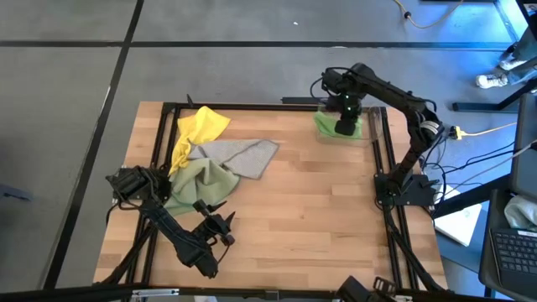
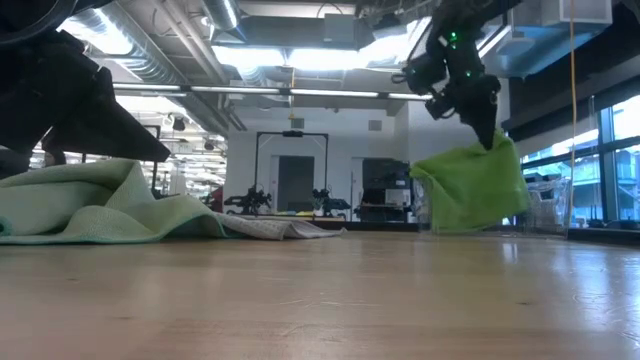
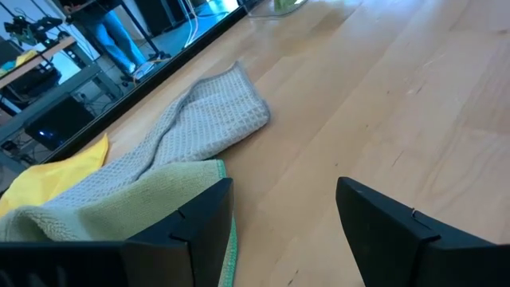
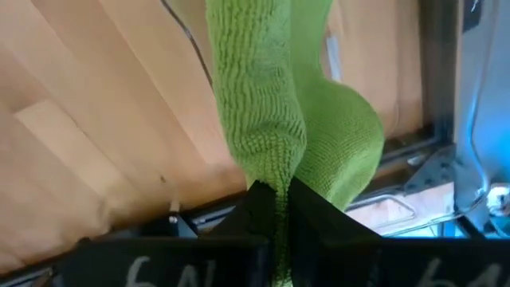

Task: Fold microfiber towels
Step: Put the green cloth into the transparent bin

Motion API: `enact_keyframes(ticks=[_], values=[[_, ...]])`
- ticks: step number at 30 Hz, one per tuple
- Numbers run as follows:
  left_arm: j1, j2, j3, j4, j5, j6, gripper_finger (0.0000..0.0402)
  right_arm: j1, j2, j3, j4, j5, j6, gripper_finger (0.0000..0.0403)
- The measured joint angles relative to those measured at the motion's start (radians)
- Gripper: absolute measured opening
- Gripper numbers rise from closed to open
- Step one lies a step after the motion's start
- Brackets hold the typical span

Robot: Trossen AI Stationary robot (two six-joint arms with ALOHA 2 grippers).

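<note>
- Table (image 1: 336,218): a bare wooden top inside a black frame; the middle and near right are free for laying a cloth out flat. A clear plastic bin stands at its far right corner.
- Progress: judged from the layout, the task is at an early stage. No towel lies as a finished flat fold; three are heaped and one is in the air.
- Towel heap, left half of the table: the grey-beige towel (image 1: 242,156) lies crumpled towards the centre, the pale olive-green towel (image 1: 197,180) overlaps its near-left edge, and the yellow towel (image 1: 200,128) lies bunched at the far-left frame, touching the other two. All three remain to be separated, spread and folded.
- Bright green towel (image 1: 325,126): at the far right edge of the table, hanging in a bunch with its lower part touching the surface in the low view. It is not spread, so its fold is not yet done.
- Right gripper (image 2: 487,135): above the far right corner, clenched on the top of the bright green towel; the right wrist view shows the cloth pinched between the fingers.
- Left gripper (image 3: 285,223): low over the near left of the table, just beside the pale olive-green towel, fingers about half open and holding nothing.
- Obstructions: the frame rail near the hanging towel could snag the cloth; the overlapping heap hinders picking one towel alone.
</note>
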Motion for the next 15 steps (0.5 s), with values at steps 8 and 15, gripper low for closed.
enact_keyframes(ticks=[8, 15], values=[[0.000, 0.000, 0.000, 0.004, 0.001, 0.000, 0.0217, -0.103, 0.000, -0.056, 0.014, 0.037, -0.051, 0.0013], [0.000, 0.000, 0.000, 0.004, -0.001, 0.010, 0.0217, -0.195, 0.000, -0.102, 0.199, 0.043, -0.092, 0.0013]])
